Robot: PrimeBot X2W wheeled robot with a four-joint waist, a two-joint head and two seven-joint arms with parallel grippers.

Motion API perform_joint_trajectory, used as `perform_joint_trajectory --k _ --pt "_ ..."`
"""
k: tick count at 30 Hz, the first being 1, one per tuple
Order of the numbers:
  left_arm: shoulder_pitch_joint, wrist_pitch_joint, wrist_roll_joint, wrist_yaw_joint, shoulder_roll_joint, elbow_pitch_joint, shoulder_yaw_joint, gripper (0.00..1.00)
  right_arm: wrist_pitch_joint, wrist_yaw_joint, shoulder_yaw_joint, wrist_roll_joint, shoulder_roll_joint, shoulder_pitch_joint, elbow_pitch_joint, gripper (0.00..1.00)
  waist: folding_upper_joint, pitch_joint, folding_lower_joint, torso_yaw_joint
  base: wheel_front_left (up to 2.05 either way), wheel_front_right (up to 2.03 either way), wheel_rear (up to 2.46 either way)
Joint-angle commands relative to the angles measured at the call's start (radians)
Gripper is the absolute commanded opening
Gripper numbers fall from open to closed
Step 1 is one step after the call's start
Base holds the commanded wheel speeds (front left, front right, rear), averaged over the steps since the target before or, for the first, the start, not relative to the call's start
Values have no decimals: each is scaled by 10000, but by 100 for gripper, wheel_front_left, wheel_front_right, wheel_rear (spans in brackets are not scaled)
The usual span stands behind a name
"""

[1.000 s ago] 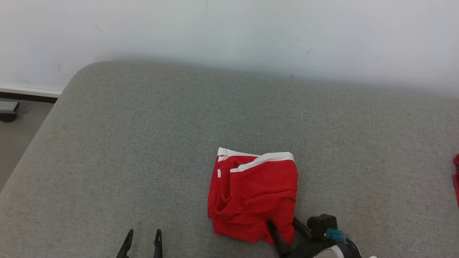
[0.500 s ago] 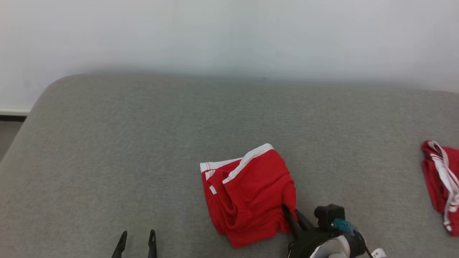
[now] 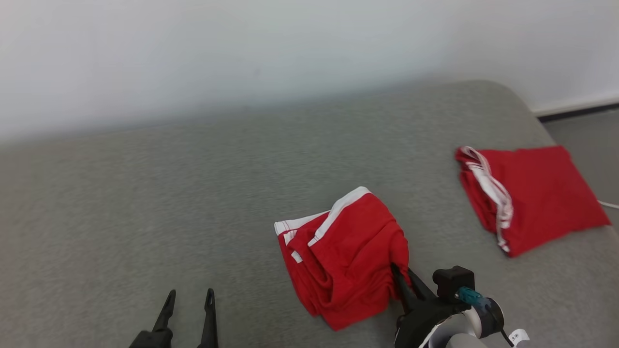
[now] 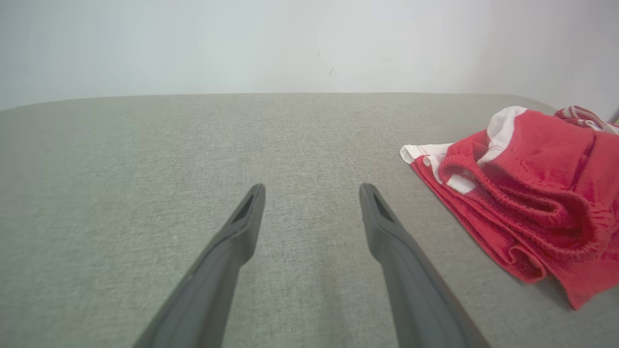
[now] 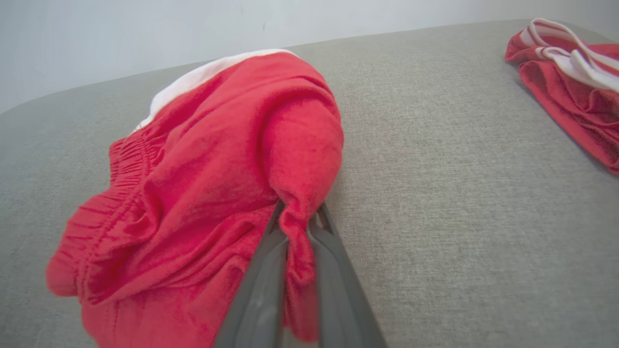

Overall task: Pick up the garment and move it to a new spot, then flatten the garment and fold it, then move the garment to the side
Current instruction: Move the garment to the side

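So here's the setup: the garment (image 3: 343, 256), a pair of red shorts with white-trimmed leg hems, is folded into a chunky, nearly square bundle on the grey cushioned surface (image 3: 145, 203). In the head view it sits a bit right of centre and close to the robot. Its long axis runs roughly near-to-far, leaning slightly. The white hem end points away toward the wall (image 3: 193, 58) and a little to the left, and the crumpled end faces the robot.

The right gripper (image 3: 401, 275) is pinched tight on the near-right corner of the bundle. In the right wrist view a fold of red cloth is squeezed between the two fingers of that gripper (image 5: 295, 217), with some fabric hanging down past them. The cloth around the pinch bulges up off the surface.

The left gripper (image 3: 191, 292) is low on the left with its fingers spread wide, holding nothing. In its own wrist view the gripper (image 4: 313, 188) is over bare grey fabric, with the garment (image 4: 522, 193) off to the right, well apart.

There's also a second red garment (image 3: 532, 193) lying flat-ish near the far right edge, white stripes on its left side.
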Motion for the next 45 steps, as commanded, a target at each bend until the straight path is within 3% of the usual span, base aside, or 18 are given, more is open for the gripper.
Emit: perform_joint_trajectory --k 1,9,19,30,38,45 --pt "-144 -29 26 11 3 -69 18 100 -36 -28 59 19 13 -5 -71 0 -1 267 -1 -1557 0 0 0" --pt "-451 -27 244 -60 9 -8 -18 100 -37 -28 456 562 15 -60 -181 0 -1 609 -1 -2924 0 0 0" --pt "-900 -29 526 -238 13 151 -20 100 -38 -29 415 547 19 -80 -363 0 -1 1165 -1 -3033 0 0 0" --pt "-1073 -29 902 -428 13 179 136 100 -40 -29 -99 -660 -332 -1663 -353 0 -1 1611 -1 -2279 0 0 0" --pt "-1356 -27 1175 -456 48 104 153 100 -38 -29 -733 -1151 -1351 -3239 190 0 -1 1872 -1 -1696 0 0 0" --pt "-1337 -27 1374 -457 118 3 178 100 -38 -29 -2596 -1616 -2493 -4091 1614 0 -1 1939 -1 -1123 0 0 0"
